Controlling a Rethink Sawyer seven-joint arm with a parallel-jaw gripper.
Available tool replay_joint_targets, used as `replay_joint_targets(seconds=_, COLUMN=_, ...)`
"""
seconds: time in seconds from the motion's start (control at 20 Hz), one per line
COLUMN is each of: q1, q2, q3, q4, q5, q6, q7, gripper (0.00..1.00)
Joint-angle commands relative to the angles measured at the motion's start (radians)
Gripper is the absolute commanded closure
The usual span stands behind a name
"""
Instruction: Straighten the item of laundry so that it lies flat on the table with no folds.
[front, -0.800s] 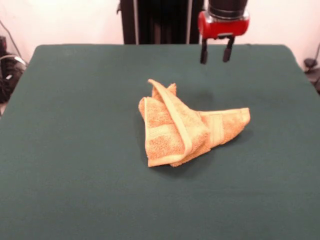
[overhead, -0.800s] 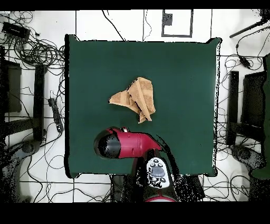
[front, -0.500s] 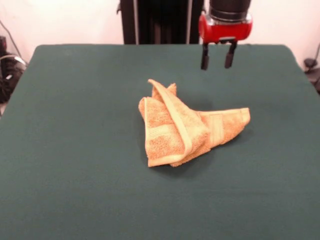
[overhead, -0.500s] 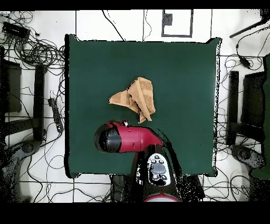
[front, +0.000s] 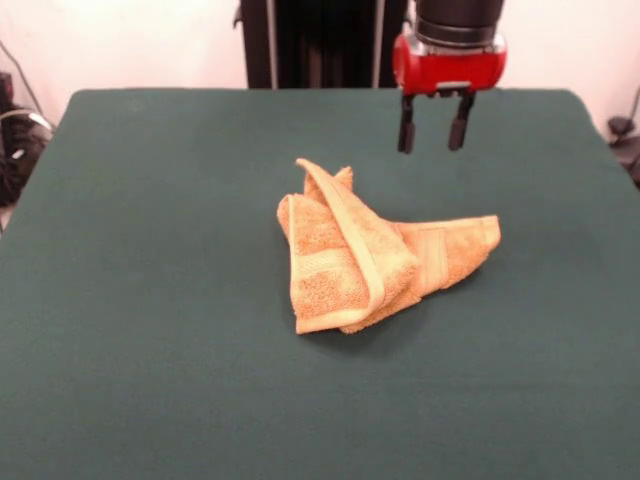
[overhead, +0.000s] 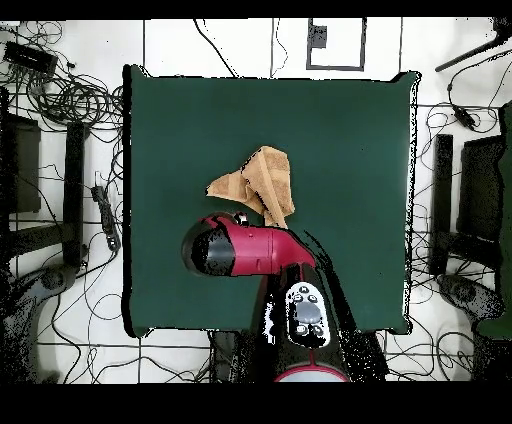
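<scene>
We note the hand (front: 432, 135), fingers apart and empty, above the table (front: 150, 250), the crumpled towel (front: 375, 255) at its 7 o'clock in the front view.

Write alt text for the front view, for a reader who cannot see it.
A crumpled orange-tan towel, folded over itself, lies near the middle of a dark green table. Above and behind its right end hangs the robot's red and black pincer, open and holding nothing, clear of the cloth.
</scene>
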Motion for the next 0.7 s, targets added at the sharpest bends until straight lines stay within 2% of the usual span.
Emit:
replay_joint_targets(seconds=0.05, q1=-0.021, q2=0.018, q3=0.107, q4=-0.054, q5=0.015, q6=0.107, q7=0.076, gripper=0.00)
replay_joint_targets(seconds=0.35, q1=-0.035, q2=0.025, q3=0.127, q4=-0.078, q5=-0.001, q6=0.117, q7=0.040, gripper=0.00)
replay_joint_targets(seconds=0.7, q1=-0.071, q2=0.023, q3=0.181, q4=-0.106, q5=-0.066, q6=0.137, q7=-0.069, gripper=0.00)
